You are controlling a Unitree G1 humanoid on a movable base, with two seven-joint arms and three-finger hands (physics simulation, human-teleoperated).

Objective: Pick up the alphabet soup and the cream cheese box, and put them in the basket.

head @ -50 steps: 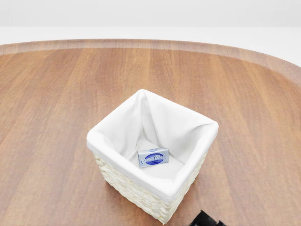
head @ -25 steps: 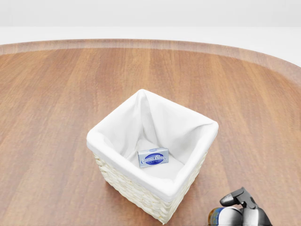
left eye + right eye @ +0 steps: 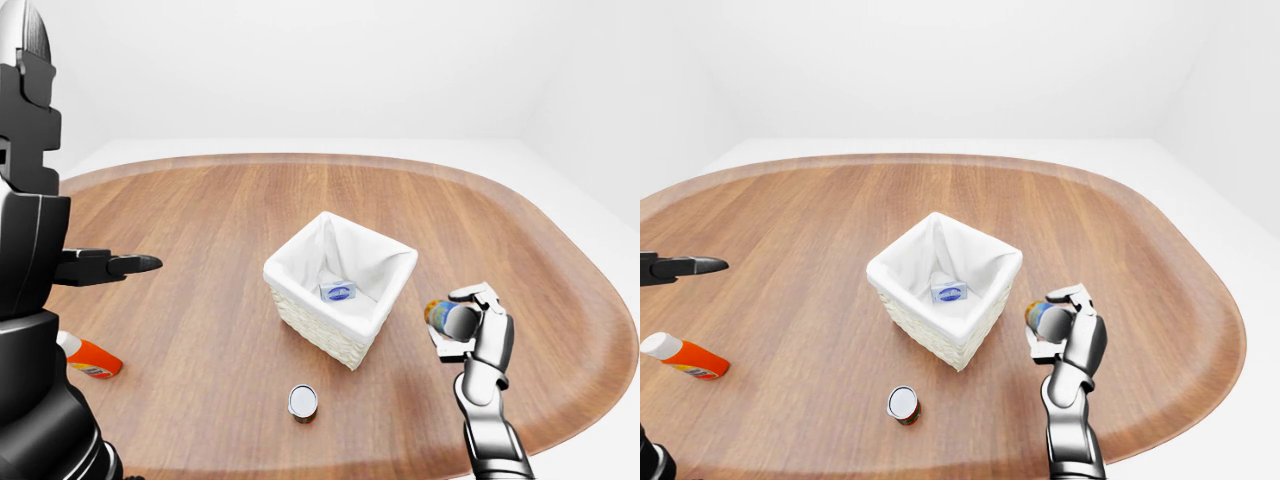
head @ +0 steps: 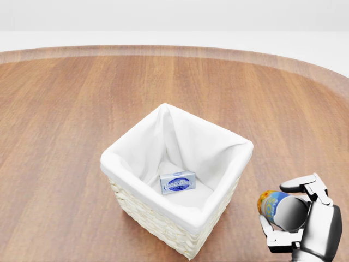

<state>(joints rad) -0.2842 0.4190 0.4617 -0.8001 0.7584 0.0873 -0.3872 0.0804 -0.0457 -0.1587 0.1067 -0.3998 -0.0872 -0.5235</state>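
Observation:
The white-lined wicker basket [image 4: 136, 210] stands mid-table. The blue cream cheese box [image 4: 178, 182] lies on its floor. My right hand [image 4: 297, 215] is shut on the alphabet soup can [image 4: 278, 208], which lies tilted on its side, lifted above the table to the right of the basket; it also shows in the left-eye view [image 3: 447, 317]. My left hand [image 3: 125, 265] reaches in from the left, fingers extended and empty, well away from the basket.
A small upright can [image 3: 302, 402] with a silver lid stands on the table below the basket in the left-eye view. An orange and white bottle [image 3: 682, 357] lies near the table's left edge. The round wooden table [image 3: 200, 220] spreads around the basket.
My right hand has risen into the head view from the bottom right edge, carrying the soup can up beside the basket. The basket and cream cheese box have not moved.

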